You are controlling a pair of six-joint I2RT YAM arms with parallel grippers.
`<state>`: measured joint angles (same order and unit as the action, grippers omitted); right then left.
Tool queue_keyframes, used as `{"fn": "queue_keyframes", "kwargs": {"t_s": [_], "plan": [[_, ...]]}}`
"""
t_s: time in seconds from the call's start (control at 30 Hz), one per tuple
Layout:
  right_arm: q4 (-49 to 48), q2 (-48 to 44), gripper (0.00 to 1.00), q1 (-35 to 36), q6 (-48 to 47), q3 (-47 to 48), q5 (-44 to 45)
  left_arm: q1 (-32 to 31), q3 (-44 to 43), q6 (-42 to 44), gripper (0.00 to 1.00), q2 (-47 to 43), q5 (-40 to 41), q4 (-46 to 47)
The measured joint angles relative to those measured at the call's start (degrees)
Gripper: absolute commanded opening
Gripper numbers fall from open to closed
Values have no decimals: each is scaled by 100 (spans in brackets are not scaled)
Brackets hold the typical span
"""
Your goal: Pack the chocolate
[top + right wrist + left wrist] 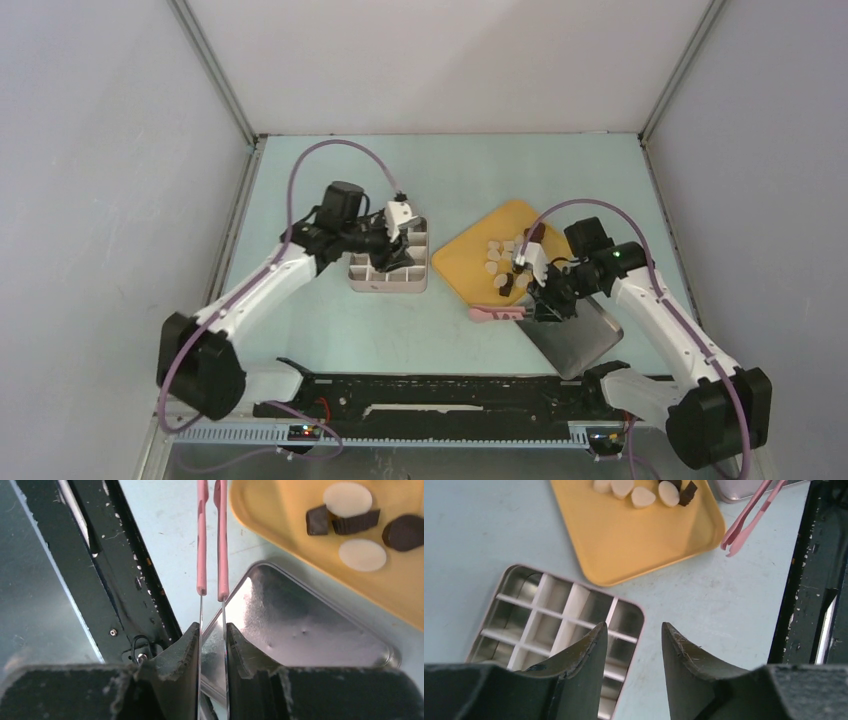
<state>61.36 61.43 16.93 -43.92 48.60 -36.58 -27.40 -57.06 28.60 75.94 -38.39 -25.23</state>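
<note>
Pretty much at the starting line here, I'd say. All the chocolate [362, 555] I can see, cream-white and dark brown bits, is sitting on the yellow tray [465, 258], bunched toward the corner nearest the right arm. The divided tin [524, 587] sits on the counter [484, 525] just beside the tray, and every compartment the left wrist view shows looks empty. A few cells are hidden behind the fingers, so I can't vouch for those.

The right claw [212, 630] is clamped on the metal handle end of the pink tongs [201, 540], squeezing them so the two arms run nearly parallel. The tips point out over the counter, next to the tray edge, with nothing between them as far as the left wrist view shows. The tin's lid [310, 625] lies flat right under that claw.

The left claw [634, 630] hangs over the tin with its fingers apart, holding nothing.

So the tool is in hand but not one piece has been moved yet. The whole pile has to go into the cells, then probably the lid.
</note>
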Motion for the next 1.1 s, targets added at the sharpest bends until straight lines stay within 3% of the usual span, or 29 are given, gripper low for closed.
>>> {"fn": "queue_keyframes", "kwargs": {"t_s": [0.17,0.43,0.77,1.1], "plan": [[-205,291,12,-11,699,188,372,398,227,-94,49,-664,72,-186],[-575,610,18,-199,1589,822,1075,798,363,-321,50,-822,293,-450],[-905,1412,23,-330,2229,1569,1742,1010,323,-463,51,-1064,935,-968],[-1117,2251,26,-459,2557,2063,1871,1108,317,-623,52,-1425,1152,-1250]]}}
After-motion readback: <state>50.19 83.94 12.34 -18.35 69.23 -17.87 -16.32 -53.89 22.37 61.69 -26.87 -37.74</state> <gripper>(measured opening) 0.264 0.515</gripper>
